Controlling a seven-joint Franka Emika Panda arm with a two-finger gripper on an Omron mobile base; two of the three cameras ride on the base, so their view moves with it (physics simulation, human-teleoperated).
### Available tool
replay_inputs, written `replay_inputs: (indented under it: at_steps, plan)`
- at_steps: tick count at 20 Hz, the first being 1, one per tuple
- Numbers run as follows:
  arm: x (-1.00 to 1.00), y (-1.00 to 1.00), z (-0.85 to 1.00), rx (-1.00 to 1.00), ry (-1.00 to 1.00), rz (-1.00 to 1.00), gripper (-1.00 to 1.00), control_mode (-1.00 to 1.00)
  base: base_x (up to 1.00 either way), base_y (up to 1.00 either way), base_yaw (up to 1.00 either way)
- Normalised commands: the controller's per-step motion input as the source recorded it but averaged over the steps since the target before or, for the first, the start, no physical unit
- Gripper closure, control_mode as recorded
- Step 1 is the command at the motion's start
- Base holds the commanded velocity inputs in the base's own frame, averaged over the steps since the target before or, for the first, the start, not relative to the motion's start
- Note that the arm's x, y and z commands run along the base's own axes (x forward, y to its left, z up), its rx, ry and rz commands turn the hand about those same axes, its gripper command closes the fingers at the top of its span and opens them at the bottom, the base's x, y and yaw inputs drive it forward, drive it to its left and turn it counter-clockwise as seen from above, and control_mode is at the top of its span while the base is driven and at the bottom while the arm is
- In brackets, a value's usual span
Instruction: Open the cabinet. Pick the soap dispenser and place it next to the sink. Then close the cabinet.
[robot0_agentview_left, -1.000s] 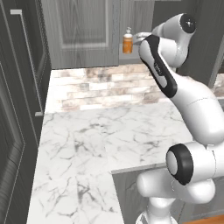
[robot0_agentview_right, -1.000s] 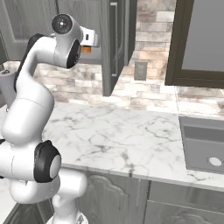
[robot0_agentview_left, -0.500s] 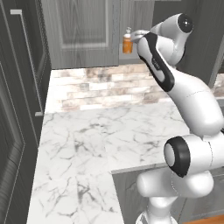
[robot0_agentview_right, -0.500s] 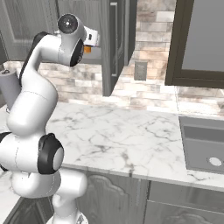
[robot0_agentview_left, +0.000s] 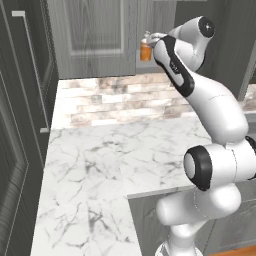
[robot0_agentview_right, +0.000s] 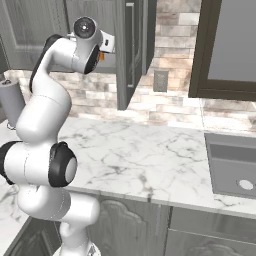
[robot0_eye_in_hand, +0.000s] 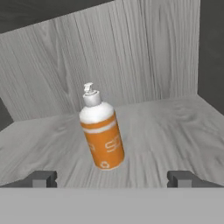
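Note:
The cabinet (robot0_agentview_left: 95, 30) stands open, and its door (robot0_agentview_right: 131, 50) juts out over the counter. On the cabinet's plain grey shelf (robot0_eye_in_hand: 170, 127) the soap dispenser (robot0_eye_in_hand: 103, 135), an orange bottle with a white pump, stands upright; it also shows as an orange spot (robot0_agentview_left: 145, 51) right by my raised hand. My gripper (robot0_eye_in_hand: 112, 178) is open and level with the bottle's top part. One dark fingertip shows on each side, and the bottle stands just beyond them, untouched. The sink (robot0_agentview_right: 232, 165) lies in the counter far to the right.
A white marble countertop (robot0_agentview_left: 100, 165) runs below the cabinet along a brick backsplash (robot0_agentview_left: 115, 97). A darker tall cabinet (robot0_agentview_left: 20, 125) with a silver bar handle (robot0_agentview_left: 35, 75) stands at the left. A grey cylinder (robot0_agentview_right: 11, 102) stands on the counter behind the arm.
The arm has reached further up and in toward the shelf, bringing the hand closer to the soap dispenser. The jaws have stayed open and the bottle has not moved.

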Motion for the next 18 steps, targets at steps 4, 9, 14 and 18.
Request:
replay_inputs:
  at_steps: [4,9,14,18]
  plan:
    - [0.00,0.00,0.00,0.04,0.00,0.07,-1.00,-1.00,0.00,0.00,0.00]
    - [0.00,0.00,0.00,0.02,0.00,0.11,-1.00,-1.00,0.00,0.00,0.00]
    - [0.00,0.00,-0.08,0.00,0.00,0.11,-1.00,-1.00,0.00,0.00,0.00]
    - [0.00,0.00,-0.10,0.00,0.00,0.08,-1.00,-1.00,0.00,0.00,0.00]
